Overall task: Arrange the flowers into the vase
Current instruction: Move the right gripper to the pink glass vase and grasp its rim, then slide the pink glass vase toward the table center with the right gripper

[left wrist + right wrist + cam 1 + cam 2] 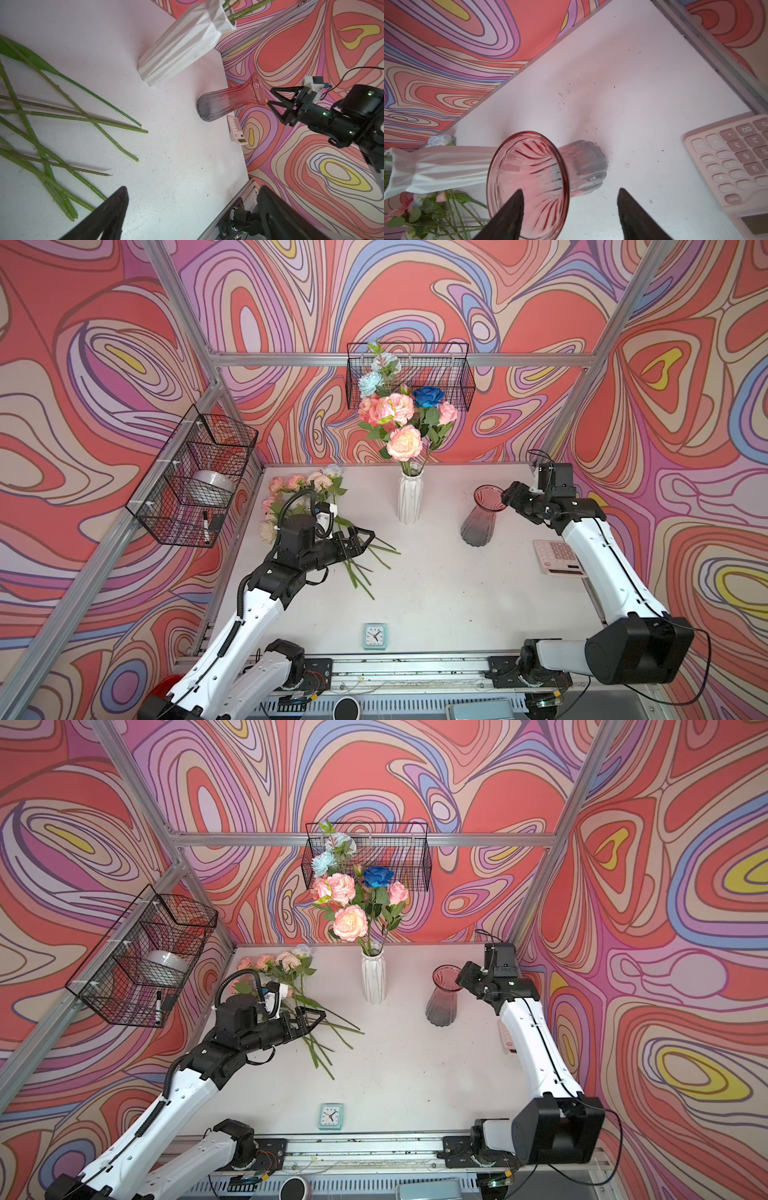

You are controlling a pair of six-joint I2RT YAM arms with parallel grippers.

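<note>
Loose flowers [299,489] lie left on the tabletop [436,593], stems beneath the wide-open left tool [368,541]. More stand in a white vase [410,497] at the back. The right tool [571,190], jaws apart, straddles the rim of a pink glass vase [480,518].

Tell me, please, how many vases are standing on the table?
2. A white faceted vase stands at the back middle of the table, holding roses. A pink glass vase stands empty to its right in both top views. None appears hidden.
</note>
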